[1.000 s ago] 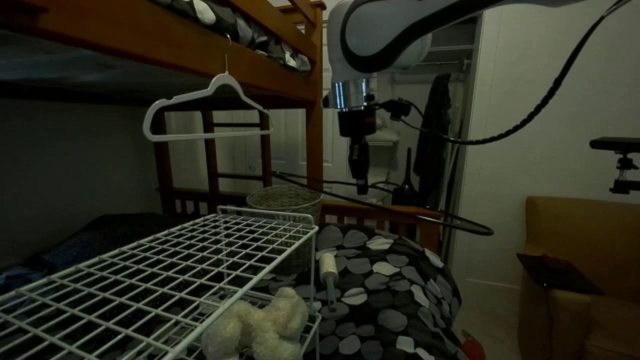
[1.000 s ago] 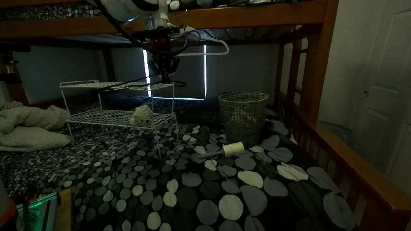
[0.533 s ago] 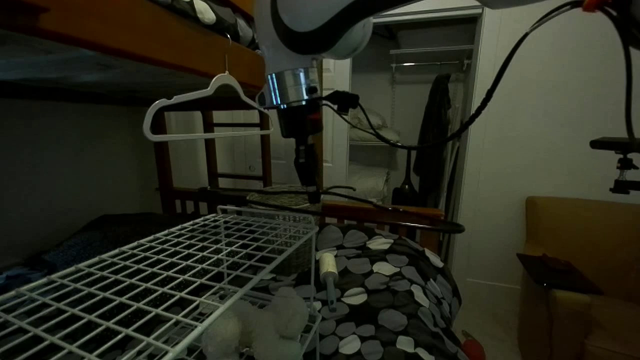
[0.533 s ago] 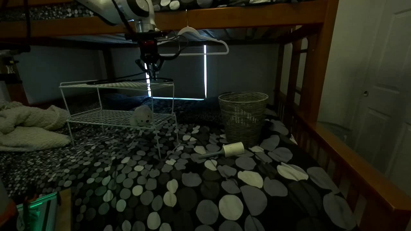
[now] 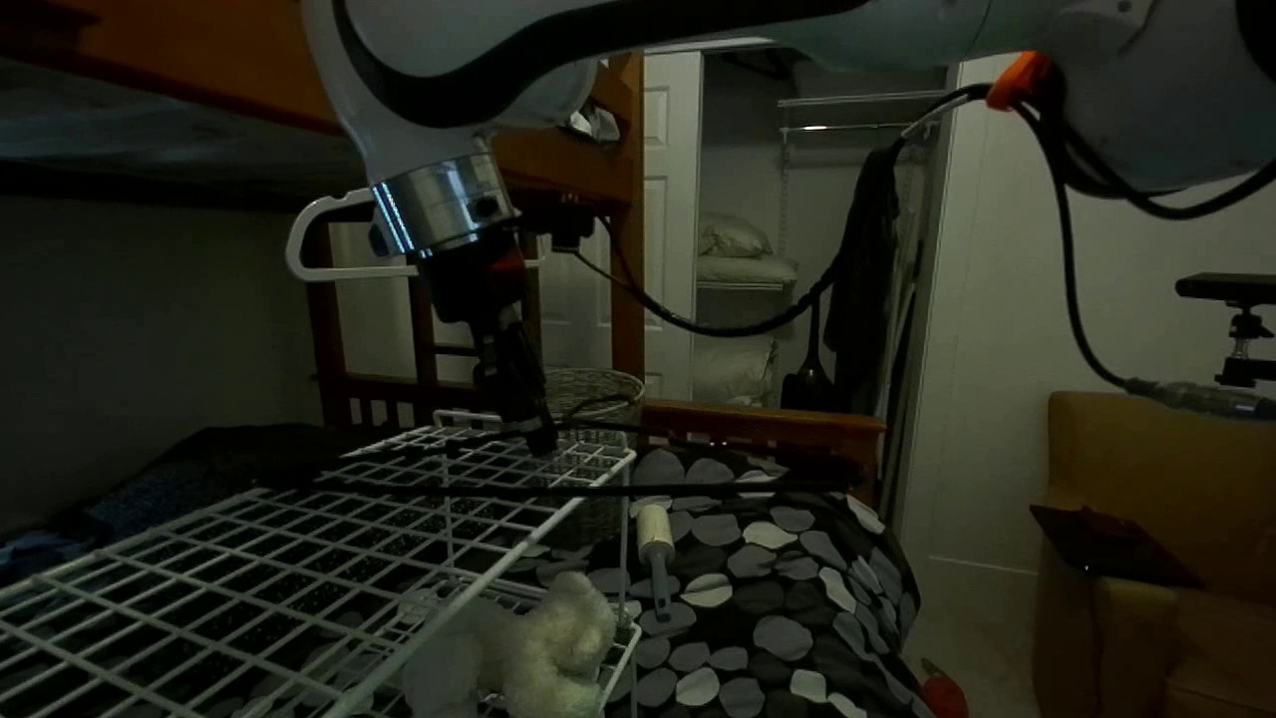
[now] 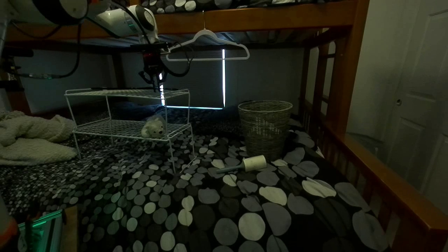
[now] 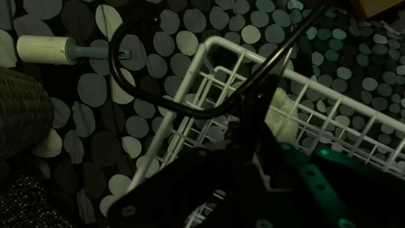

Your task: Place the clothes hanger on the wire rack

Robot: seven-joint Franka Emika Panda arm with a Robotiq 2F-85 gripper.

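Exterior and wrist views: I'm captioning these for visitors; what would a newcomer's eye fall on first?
Probably the white wire rack standing on the spotted bedding, where the gripper holds a black hanger over the rack's top. Next, perhaps, the white hanger hanging from the upper bunk, then the pale teddy on the lower shelf.

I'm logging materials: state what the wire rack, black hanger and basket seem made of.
Wire rack: likely metal, smooth white coating, judging by thin rods.
Black hanger: glossy, showing highlights; metal or plastic, unclear which.
Basket: matte, probably plant fibre, given its weave.
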